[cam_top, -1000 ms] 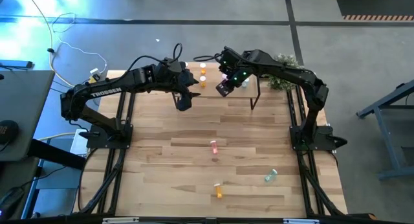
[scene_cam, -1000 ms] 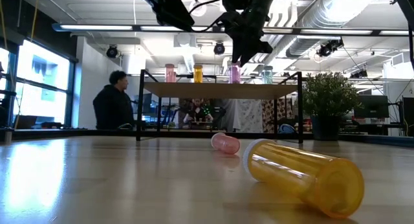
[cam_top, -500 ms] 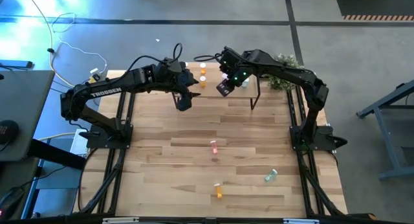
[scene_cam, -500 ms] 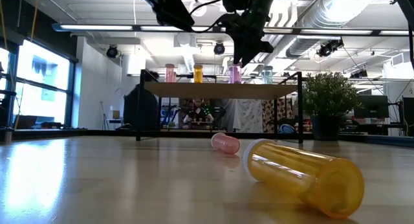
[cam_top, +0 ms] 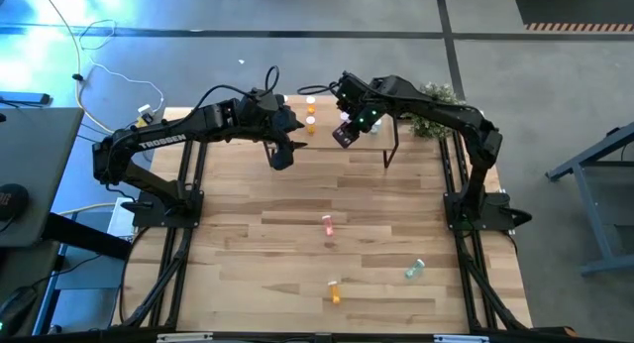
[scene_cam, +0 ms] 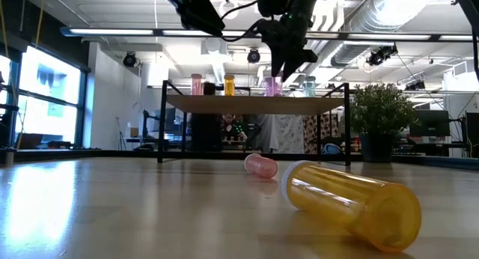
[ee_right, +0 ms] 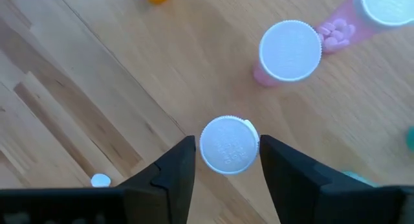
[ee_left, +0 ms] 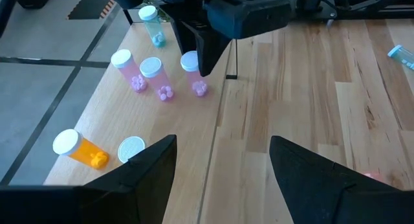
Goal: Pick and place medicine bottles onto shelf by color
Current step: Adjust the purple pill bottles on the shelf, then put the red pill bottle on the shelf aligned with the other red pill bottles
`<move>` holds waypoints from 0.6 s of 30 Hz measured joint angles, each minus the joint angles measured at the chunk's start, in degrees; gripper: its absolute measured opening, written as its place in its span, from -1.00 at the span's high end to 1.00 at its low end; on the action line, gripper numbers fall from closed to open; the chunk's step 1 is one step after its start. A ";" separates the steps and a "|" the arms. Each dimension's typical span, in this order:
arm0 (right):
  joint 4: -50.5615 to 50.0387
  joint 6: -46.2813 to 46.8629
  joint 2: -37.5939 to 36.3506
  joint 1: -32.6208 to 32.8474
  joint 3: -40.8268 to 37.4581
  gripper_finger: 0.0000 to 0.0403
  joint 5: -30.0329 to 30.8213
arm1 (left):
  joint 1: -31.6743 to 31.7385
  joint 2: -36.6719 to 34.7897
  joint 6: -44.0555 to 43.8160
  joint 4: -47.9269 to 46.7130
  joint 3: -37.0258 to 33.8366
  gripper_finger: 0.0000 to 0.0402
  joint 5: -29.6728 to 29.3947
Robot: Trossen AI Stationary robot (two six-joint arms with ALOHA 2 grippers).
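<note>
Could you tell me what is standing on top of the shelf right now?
On the shelf stand at least four pink bottles, two orange bottles and two teal bottles. The right gripper hangs open around one pink bottle's cap. The arm covers part of the board.

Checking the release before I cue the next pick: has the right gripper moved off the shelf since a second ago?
No, not yet. In the low view the right gripper is still at the pink bottle, which stands on the shelf.
</note>
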 joint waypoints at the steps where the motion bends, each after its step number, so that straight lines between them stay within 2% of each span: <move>1: 0.07 0.02 0.00 0.00 0.00 0.18 -0.04 | -0.02 0.00 0.00 0.00 0.00 -0.18 0.00; 7: 1.15 0.11 -0.04 0.00 0.00 0.18 -3.06 | 0.00 0.00 0.00 0.00 0.00 -0.18 0.00; 18: 2.34 0.06 -0.47 -0.32 0.07 0.18 -2.34 | -0.01 0.00 -0.15 0.00 0.00 -0.18 0.00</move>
